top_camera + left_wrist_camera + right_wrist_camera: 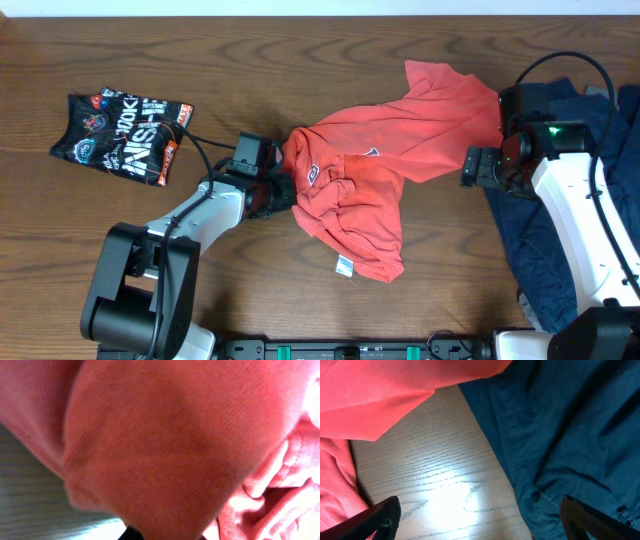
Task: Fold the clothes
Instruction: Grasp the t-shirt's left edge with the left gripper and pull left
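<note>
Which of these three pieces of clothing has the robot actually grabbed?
The coral-red T-shirt in the middle: the left hand is pinched on its bunched edge. The navy garment and the black printed one lie ungrabbed.

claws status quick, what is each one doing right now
Left claw: closed on the edge of the red shirt.
Right claw: open, holding nothing.
</note>
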Robot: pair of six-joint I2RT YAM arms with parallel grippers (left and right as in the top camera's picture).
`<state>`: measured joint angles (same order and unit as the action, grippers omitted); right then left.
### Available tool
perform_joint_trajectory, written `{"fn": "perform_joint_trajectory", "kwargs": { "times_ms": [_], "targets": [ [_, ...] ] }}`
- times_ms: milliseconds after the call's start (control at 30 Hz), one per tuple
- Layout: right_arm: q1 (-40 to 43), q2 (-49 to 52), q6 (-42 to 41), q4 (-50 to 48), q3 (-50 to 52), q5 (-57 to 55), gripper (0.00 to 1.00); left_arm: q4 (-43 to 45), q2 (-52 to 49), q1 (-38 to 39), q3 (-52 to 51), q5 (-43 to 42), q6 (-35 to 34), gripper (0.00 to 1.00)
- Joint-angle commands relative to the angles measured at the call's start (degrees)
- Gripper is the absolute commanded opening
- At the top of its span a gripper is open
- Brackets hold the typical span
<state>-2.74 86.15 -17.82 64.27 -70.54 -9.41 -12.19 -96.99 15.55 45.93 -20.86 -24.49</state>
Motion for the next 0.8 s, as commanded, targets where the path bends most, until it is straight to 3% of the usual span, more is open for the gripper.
{"fn": "perform_joint_trajectory", "kwargs": {
  "times_ms": [0, 300, 333, 367, 400, 433, 633, 767],
  "targets": [
    [0.48, -1.18, -0.98, 0.04, -0.48, 0.66, 0.99, -2.36, -0.26, -4.22, 2.56, 8.50, 4.70, 0.06],
    [0.48, -1.18, -0.98, -0.46, -0.48, 0.66, 0.99, -12.48, 2.08, -17.07, 25.88, 10.43, 9.25, 0.06],
    [0.48, -1.18, -0.98, -0.55, -0.48, 0.68, 0.99, -13.53, 2.08, -17.70, 27.19, 10.40, 9.25, 0.17],
    [0.48, -1.16, -0.98, -0.66, -0.48, 0.68, 0.99, -15.34, 2.08, -18.40, 28.57, 10.29, 9.22, 0.52],
    [0.48, -1.16, -0.90, -0.87, -0.48, 0.68, 0.99, -17.25, 2.08, -18.78, 29.20, 9.42, 9.22, 0.78],
    [0.48, -1.14, -0.50, -1.14, -0.48, 0.70, 0.99, -18.97, 2.08, -18.82, 29.27, 8.57, 9.22, 0.98],
    [0.48, -1.01, 0.81, -3.19, -0.48, 2.01, 0.99, -37.33, 1.92, -16.39, 28.02, 5.49, 9.20, 0.98],
    [0.48, -1.01, 0.96, -3.85, -0.48, 3.04, 0.99, -38.18, 1.90, -12.87, 24.83, 6.78, 9.29, 0.98]
  ]
}}
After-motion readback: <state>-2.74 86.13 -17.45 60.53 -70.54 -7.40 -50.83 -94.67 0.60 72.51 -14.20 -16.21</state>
